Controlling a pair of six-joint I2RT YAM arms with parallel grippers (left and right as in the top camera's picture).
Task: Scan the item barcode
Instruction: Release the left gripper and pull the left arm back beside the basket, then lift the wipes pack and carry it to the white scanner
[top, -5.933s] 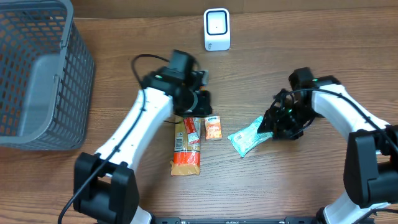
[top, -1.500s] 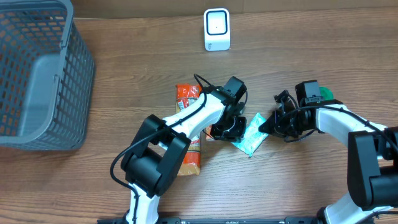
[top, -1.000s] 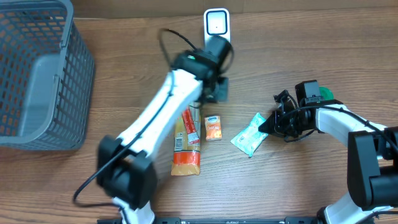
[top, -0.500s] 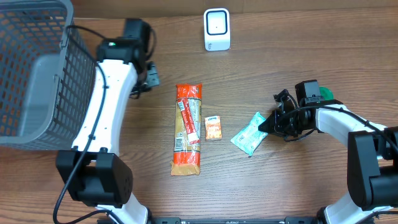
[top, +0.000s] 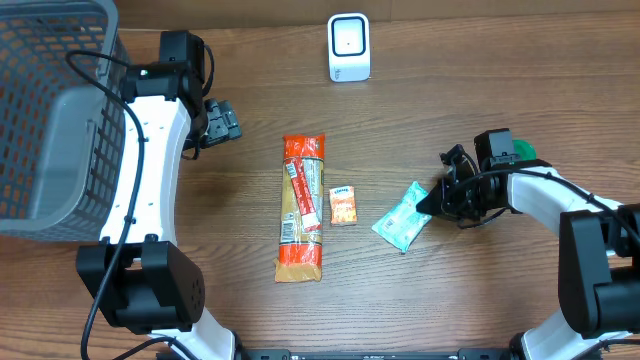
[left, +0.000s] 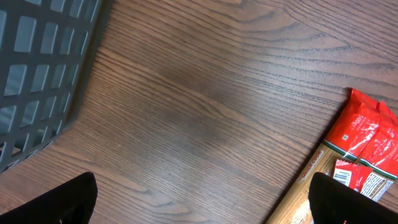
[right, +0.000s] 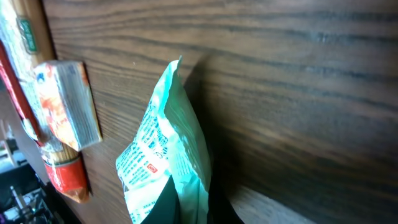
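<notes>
basket (top: 60, 120) of grey mesh fills the far left, and the left gripper (top: 222, 122) now hangs just beside its wall, having swung out there from the middle of the table (top: 500, 100) within the last second or so. its fingers (left: 59, 202) have just sprung wide apart over bare wood with nothing between them; whether it let anything go i cannot tell. the long orange packet (top: 302, 205) and the small orange box (top: 343, 204) lie side by side where they lay before. the white scanner (top: 349, 47) stands well apart at the far edge. the teal pouch (top: 402, 216) has not moved in that time: it rests on the table near the box, and the right gripper (top: 432, 203) stays pinched shut on its right edge. so the left arm looks free, while the pouch, far from the scanner, likely still needs lifting and turning code-first toward it.
</notes>
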